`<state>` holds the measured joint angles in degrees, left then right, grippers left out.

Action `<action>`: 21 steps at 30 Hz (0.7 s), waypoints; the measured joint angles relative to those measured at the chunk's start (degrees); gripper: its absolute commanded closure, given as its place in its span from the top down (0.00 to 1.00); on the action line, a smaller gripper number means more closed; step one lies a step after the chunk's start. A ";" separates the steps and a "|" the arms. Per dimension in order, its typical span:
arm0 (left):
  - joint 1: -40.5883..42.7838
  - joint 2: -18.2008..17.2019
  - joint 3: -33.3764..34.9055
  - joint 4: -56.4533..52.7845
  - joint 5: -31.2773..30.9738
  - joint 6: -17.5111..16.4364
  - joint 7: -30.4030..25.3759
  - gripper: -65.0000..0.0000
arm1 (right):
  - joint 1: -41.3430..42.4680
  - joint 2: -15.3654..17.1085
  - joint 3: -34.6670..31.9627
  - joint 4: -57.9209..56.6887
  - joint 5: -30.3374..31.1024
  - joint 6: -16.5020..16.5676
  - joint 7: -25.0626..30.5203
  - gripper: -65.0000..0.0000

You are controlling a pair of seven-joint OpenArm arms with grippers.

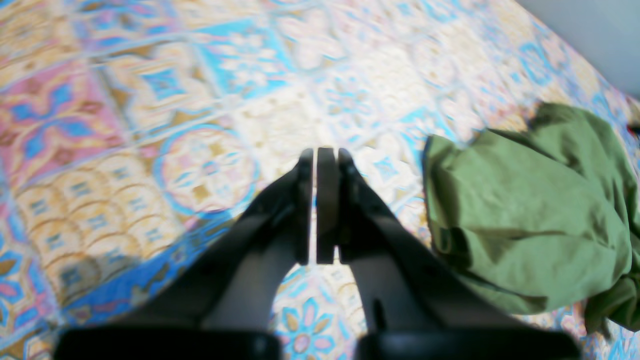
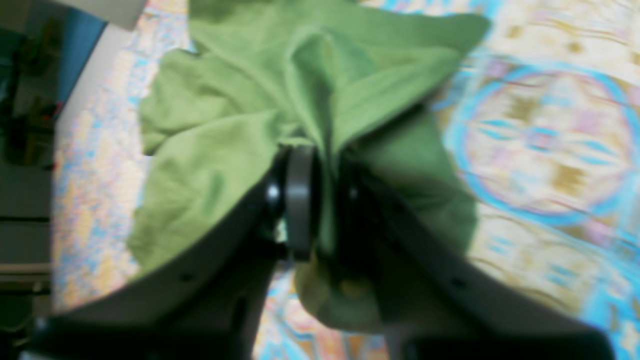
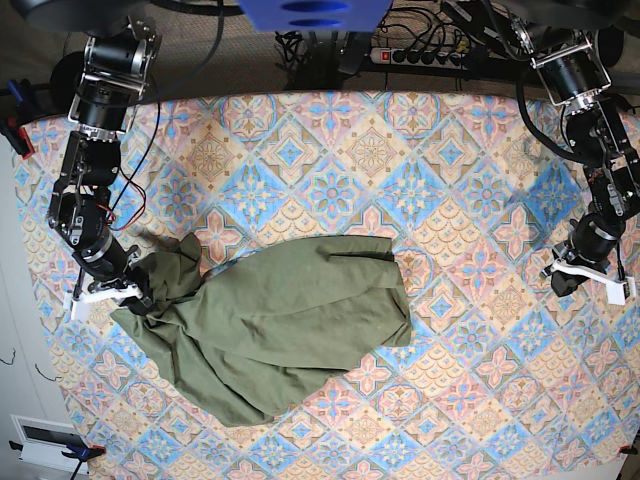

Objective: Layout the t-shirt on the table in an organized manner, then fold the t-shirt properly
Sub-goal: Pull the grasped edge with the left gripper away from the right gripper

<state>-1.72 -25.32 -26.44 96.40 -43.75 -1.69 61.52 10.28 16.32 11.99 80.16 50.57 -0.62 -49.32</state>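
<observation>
Crumpled t-shirt lies lower left on the patterned surface — right gripper pinches its left edge; left gripper, pressed together and empty, sits far right — well apart.

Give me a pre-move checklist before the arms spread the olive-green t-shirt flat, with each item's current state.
1. Right gripper has cloth between its jaws: ok.
2. Left gripper holds cloth: not ok, shut on nothing, apart from the shirt.
3. Olive-green cotton t-shirt lies flat: not ok, crumpled heap.
4. Shirt fully on the tile-pattern table: ok.
5. Neck or sleeves identifiable: cannot tell.
</observation>
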 measured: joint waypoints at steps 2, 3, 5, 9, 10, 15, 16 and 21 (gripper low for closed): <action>0.00 -0.04 1.14 -0.63 0.02 0.24 -0.02 0.00 | 0.37 -0.22 0.28 -1.81 0.68 0.39 0.24 0.21; 0.17 0.13 1.97 -0.68 0.02 0.20 -0.09 0.00 | 0.50 -0.72 0.57 -2.99 -0.50 0.20 0.63 0.23; 1.18 1.38 4.24 -0.55 -0.37 -0.04 -1.03 0.00 | 0.85 -1.90 0.87 -4.87 -2.91 -0.59 0.96 0.28; 3.54 4.44 10.60 -0.63 -0.09 0.09 0.26 0.00 | 4.83 -2.69 0.48 -6.01 -7.37 -0.35 3.02 0.38; 3.65 4.98 12.07 -0.68 -0.17 -0.02 0.39 0.00 | 5.97 -2.56 0.50 -5.73 -7.74 0.11 4.13 0.41; 2.97 7.58 18.78 -0.74 0.28 0.20 -1.03 0.06 | 5.44 -1.68 1.88 -5.09 -9.84 -0.20 3.52 0.42; 3.02 8.83 19.93 -0.96 0.37 0.20 -0.79 0.08 | 4.44 -1.92 3.02 -5.16 -9.88 -0.09 2.86 0.43; 0.81 13.11 25.00 -7.76 3.28 0.02 -0.87 0.31 | 0.09 -1.75 5.29 -0.22 -9.79 -0.15 3.37 0.43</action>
<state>-0.91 -12.21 -1.43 88.64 -40.47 -1.67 60.64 10.37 14.57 17.28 79.94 40.77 -0.78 -45.95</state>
